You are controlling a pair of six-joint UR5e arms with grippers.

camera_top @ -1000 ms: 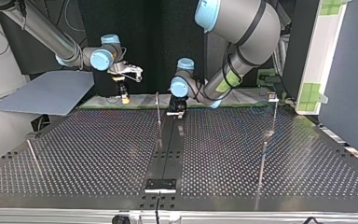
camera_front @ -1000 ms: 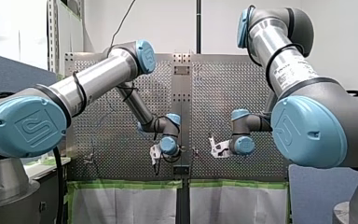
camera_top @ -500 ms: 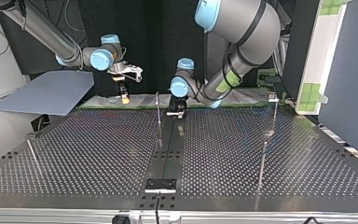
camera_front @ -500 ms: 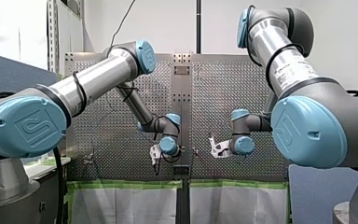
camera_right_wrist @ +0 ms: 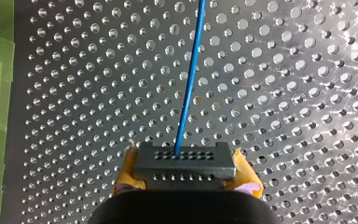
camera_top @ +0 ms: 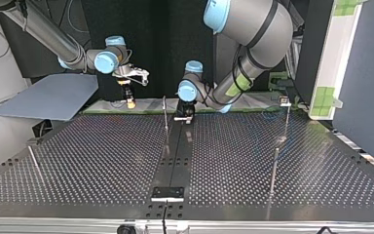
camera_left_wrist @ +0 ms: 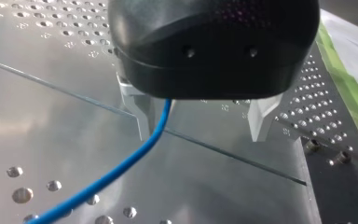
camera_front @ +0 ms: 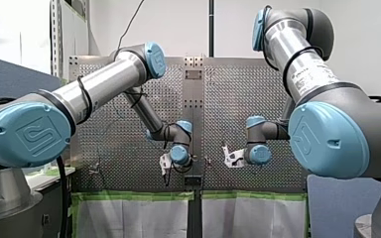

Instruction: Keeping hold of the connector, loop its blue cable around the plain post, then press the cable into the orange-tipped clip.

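In the right wrist view my right gripper [camera_right_wrist: 186, 181] has its yellow pads shut on a black connector [camera_right_wrist: 184, 161]. The blue cable [camera_right_wrist: 189, 79] runs straight ahead from the connector over the perforated plate. In the left wrist view my left gripper [camera_left_wrist: 201, 134] is open just above the table. Its metal fingers [camera_left_wrist: 142, 116] stand wide apart, and the blue cable [camera_left_wrist: 121, 168] passes between them close to one finger, unclamped. In the top view my right gripper [camera_top: 128, 99] hangs at the far left edge of the table and my left gripper [camera_top: 184, 116] is low beside a thin plain post [camera_top: 165, 114].
More thin posts stand on the perforated table [camera_top: 102, 161]: one at the top view's right [camera_top: 274, 168], one at the far right with a small block on top [camera_top: 285, 101], and one at the left [camera_top: 33, 158]. Green tape [camera_top: 102, 108] lines the far edge.
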